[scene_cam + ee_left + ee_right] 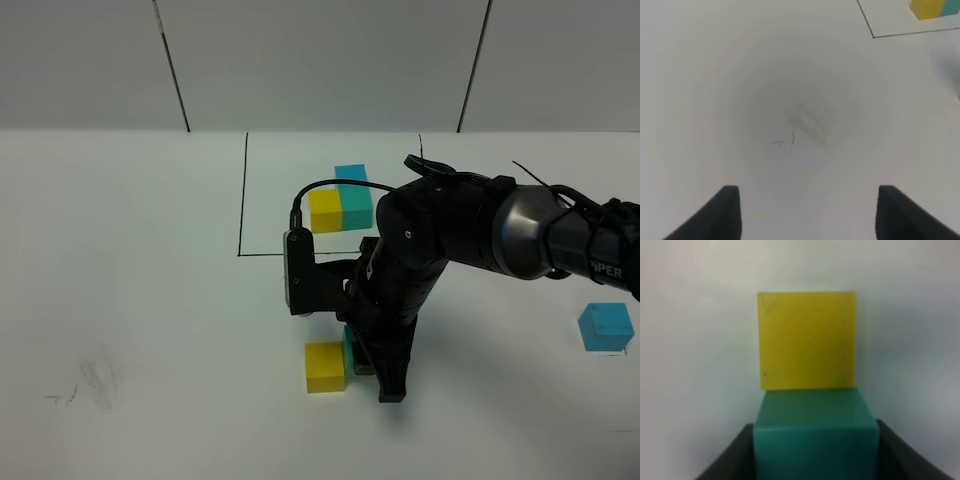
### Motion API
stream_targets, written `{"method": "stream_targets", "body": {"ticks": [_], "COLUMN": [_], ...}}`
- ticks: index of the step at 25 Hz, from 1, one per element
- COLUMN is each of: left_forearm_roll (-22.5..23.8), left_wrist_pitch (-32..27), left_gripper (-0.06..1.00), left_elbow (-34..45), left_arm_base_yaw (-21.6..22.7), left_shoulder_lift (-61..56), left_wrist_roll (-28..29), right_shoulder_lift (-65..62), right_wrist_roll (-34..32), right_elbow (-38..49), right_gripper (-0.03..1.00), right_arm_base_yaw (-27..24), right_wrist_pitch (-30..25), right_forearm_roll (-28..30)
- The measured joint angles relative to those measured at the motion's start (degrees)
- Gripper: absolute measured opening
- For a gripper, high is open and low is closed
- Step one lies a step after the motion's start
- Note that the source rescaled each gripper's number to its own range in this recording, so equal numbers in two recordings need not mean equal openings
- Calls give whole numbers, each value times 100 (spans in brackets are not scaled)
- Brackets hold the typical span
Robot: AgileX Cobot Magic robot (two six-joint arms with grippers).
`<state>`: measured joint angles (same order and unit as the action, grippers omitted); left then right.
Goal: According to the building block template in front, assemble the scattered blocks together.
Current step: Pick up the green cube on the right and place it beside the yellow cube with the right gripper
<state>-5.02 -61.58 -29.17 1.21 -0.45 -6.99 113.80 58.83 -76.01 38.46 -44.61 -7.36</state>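
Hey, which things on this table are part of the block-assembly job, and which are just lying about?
Job: framed block template, loose yellow cube, teal-green cube in the right tool, loose sky-blue cube.
Lying about: grey smudge and faint pen marks on the table.

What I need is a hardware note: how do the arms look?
Right arm: glossy black, silver-grey band, white lettering, thin black cable to a boxy black wrist camera. Left claw and right claw: black fingers.
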Motion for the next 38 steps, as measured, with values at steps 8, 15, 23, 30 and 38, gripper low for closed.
{"method": "stream_targets", "body": {"ticks": [8, 15, 23, 30, 38], "left_forearm_roll": [0, 0, 0, 0, 0], "left_wrist_pitch": [0, 0, 0, 0, 0], "left_gripper": [29, 29, 29, 29, 29], "left_elbow": [0, 5, 5, 5, 5], "left_arm_base_yaw": [0, 0, 0, 0, 0], "left_shoulder_lift": [0, 0, 0, 0, 0], "left_wrist_roll": [0, -5, 1, -19, -19], "right_shoulder_lift": [111, 289, 473, 479, 509], "right_wrist_roll": [21, 39, 58, 58, 38], "right_elbow": [-4, -4, -4, -11, -90], "right_gripper": [23, 23, 23, 23, 23], "right_arm_base_yaw": [0, 0, 5, 5, 5], "right_wrist_pitch": [109, 212, 219, 219, 162], "right_forearm_roll": [0, 0, -56, -61, -55]}}
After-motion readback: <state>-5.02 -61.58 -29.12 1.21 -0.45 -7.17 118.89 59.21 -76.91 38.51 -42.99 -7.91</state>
